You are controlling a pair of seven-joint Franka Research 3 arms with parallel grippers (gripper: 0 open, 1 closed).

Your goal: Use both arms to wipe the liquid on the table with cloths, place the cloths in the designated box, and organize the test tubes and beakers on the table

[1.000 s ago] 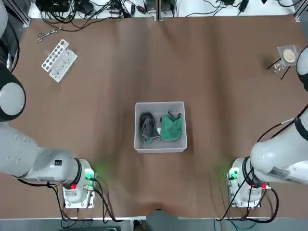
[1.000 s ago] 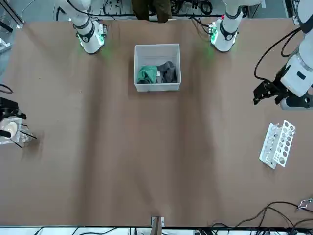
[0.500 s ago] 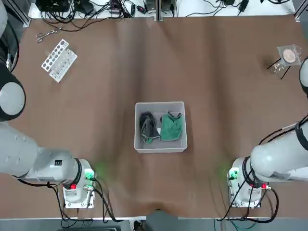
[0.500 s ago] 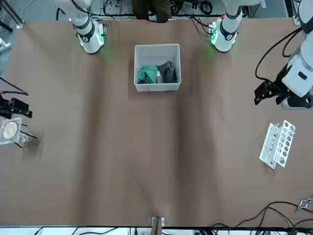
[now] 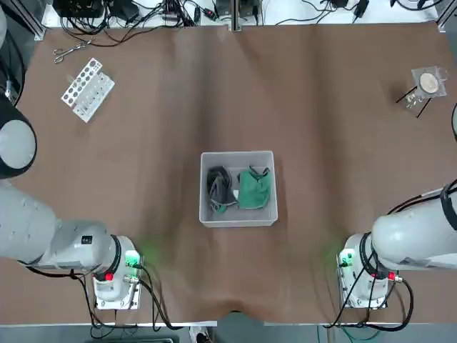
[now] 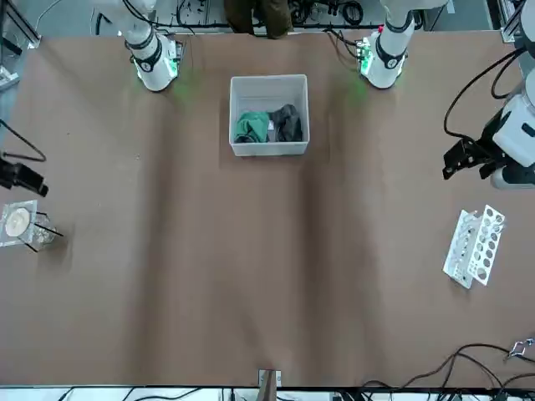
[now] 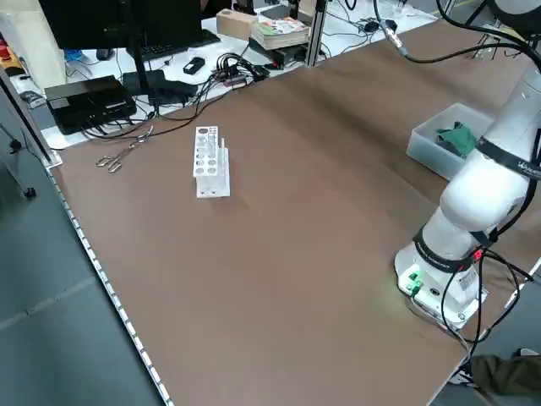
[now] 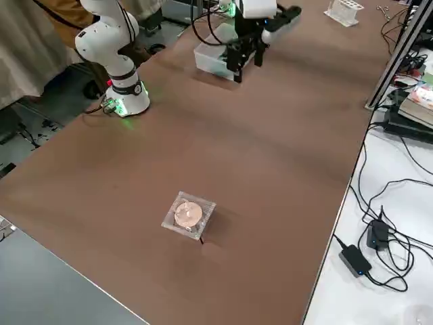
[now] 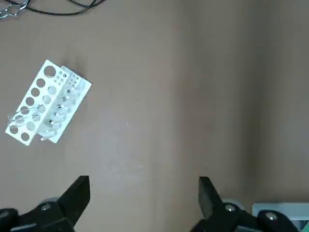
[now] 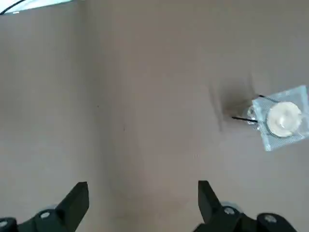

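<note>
Holding two cloths (image 5: 238,189), one box (image 5: 238,218) sits between both arms' released jaws.

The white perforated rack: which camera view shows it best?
The left wrist view: the rack appears large there, holes countable, on the bare table. The top view, front view and left side view show it smaller; the right side view only partly.

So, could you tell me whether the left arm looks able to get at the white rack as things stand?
Probably yes. The left tool hangs open above bare table, and the white rack lies nearby in the open with nothing between them, only scissors near it.
</note>
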